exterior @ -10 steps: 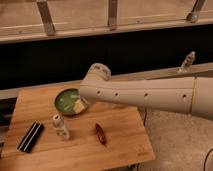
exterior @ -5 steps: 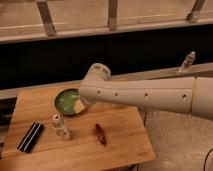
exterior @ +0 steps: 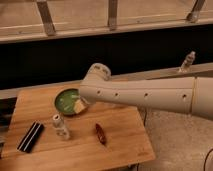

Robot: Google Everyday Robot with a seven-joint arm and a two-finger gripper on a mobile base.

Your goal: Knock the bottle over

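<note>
Camera view shows the bottle (exterior: pixel 61 126) upright on the worktop (exterior: pixel 117 145), just in front of the bowl (exterior: pixel 60 100), between the black bar (exterior: pixel 31 136) and the brown-red piece (exterior: pixel 100 133). The pincer (exterior: pixel 79 105) is mostly hidden under the arm (exterior: pixel 145 95); it is spread and I see nothing held in it. A low push could slide the bottle instead of tipping it, and coming down here could catch the bowl rim. Once toppled, the bottle may roll off the near front edge or shove the bar, which lies near the left edge. Bare wood lies open between the bottle and the brown-red piece, and on the right.
</note>
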